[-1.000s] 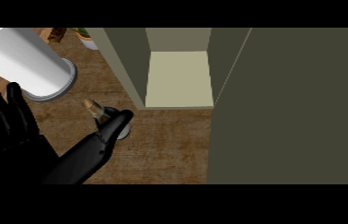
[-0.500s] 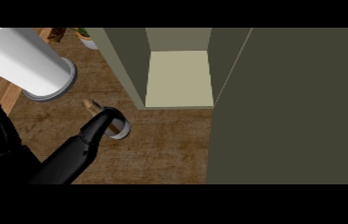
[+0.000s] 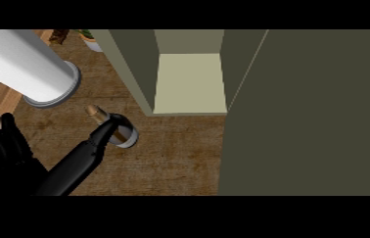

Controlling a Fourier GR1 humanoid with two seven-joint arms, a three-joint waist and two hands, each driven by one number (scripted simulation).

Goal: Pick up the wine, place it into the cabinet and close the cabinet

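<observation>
I have my left hand open at the wine bottle on the counter, near and left of the open cabinet, so I think grasping it, putting it inside and shutting the door are left.

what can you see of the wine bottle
The wine bottle looks small from above: a golden-brown capped neck pointing up and left in the view, a brown body and a greyish round base. It is tilted rather than seen straight down. It sits over the brown wood-grain counter, just left of and in front of the open cabinet, apart from it. One black digit of the left hand reaches over its body. Whether it touches the counter cannot be told.
</observation>
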